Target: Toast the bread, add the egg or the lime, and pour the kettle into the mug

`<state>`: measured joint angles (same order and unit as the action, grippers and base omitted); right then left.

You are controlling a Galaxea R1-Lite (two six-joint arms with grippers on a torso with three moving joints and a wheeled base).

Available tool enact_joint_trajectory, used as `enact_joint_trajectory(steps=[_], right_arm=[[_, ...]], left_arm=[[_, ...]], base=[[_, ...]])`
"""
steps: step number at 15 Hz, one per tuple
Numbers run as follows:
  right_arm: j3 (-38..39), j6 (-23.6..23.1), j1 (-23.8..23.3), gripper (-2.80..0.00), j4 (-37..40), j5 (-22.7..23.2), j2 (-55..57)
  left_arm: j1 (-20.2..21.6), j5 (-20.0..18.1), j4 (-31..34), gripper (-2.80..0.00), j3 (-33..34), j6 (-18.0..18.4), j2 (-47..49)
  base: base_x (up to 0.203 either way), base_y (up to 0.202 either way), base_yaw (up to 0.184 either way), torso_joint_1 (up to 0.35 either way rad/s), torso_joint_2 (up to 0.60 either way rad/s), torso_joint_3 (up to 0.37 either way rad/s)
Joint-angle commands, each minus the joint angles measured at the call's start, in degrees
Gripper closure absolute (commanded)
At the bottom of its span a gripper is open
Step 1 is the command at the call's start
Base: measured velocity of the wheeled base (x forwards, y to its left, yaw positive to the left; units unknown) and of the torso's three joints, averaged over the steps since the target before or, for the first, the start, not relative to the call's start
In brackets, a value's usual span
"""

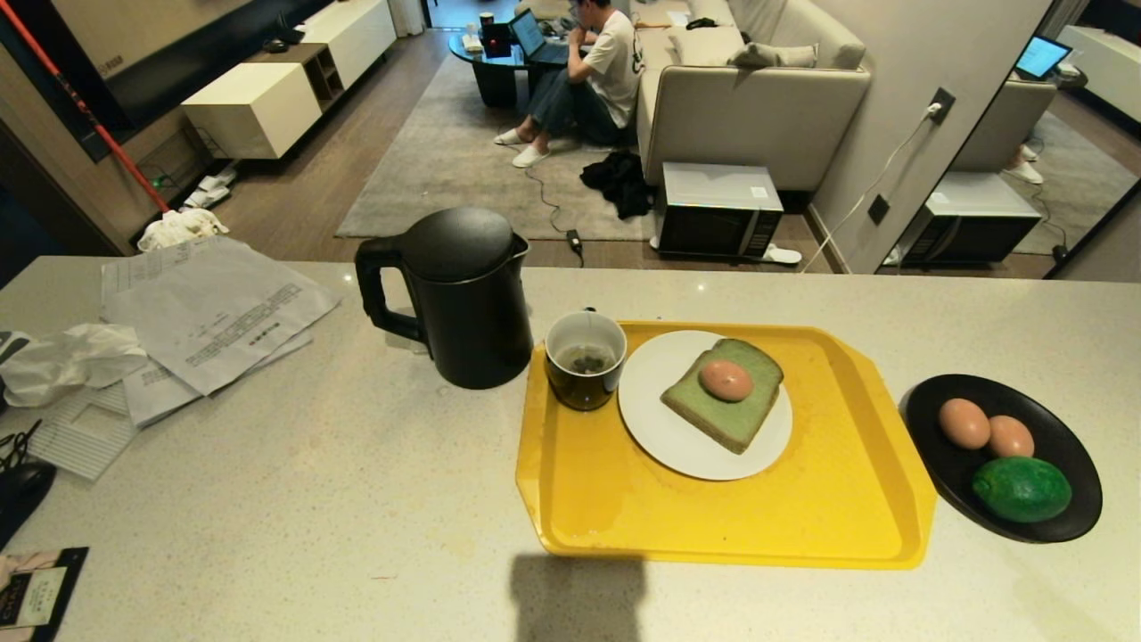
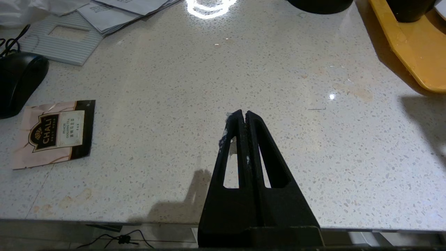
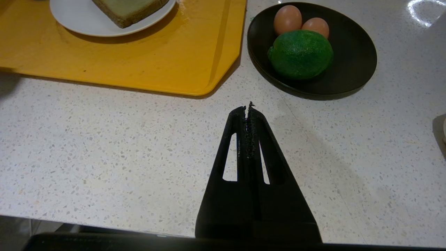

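Sitting on a yellow tray (image 1: 802, 508) near the worktop's middle, a white plate (image 1: 660, 428) holds the bread (image 1: 726, 415) with one egg (image 1: 726, 380) on top. The mug (image 1: 585, 359) occupies the tray's far left corner, beside the kettle (image 1: 463, 299). The lime (image 1: 1021, 489) lies in a black dish (image 1: 1061, 428) (with two eggs). Left gripper (image 2: 243, 114) and right gripper (image 3: 246, 109) hover empty at the near edge, fingers pressed together.

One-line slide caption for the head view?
Egg on green bread, plated on a yellow tray beside mug; kettle left.

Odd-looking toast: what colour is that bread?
Pale green with a brown crust, clearest in the head view: bread.
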<state>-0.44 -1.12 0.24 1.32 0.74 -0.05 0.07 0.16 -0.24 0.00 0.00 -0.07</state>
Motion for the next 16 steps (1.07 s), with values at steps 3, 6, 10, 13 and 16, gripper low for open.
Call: enact_joint_trajectory(steps=[3,6,10,13,16], right_arm=[[0.0,0.0,0.0,0.00,0.0,0.0,0.0],[0.0,0.0,0.0,0.00,0.0,0.0,0.0],[0.0,-0.1,0.0,0.00,0.0,0.0,0.0],[0.1,0.0,0.0,0.00,0.0,0.0,0.0],[0.0,0.2,0.0,0.00,0.0,0.0,0.0]], left_arm=[[0.0,0.0,0.0,0.00,0.0,0.0,0.1],[0.0,0.0,0.0,0.00,0.0,0.0,0.1],[0.0,0.0,0.0,0.00,0.0,0.0,0.1],[0.0,0.0,0.0,0.00,0.0,0.0,0.1],[0.0,0.0,0.0,0.00,0.0,0.0,0.1]], base=[[0.000,0.000,0.000,0.000,0.00,0.000],[0.000,0.000,0.000,0.000,0.00,0.000],[0.000,0.000,0.000,0.000,0.00,0.000],[0.000,0.000,0.000,0.000,0.00,0.000],[0.000,0.000,0.000,0.000,0.00,0.000]])
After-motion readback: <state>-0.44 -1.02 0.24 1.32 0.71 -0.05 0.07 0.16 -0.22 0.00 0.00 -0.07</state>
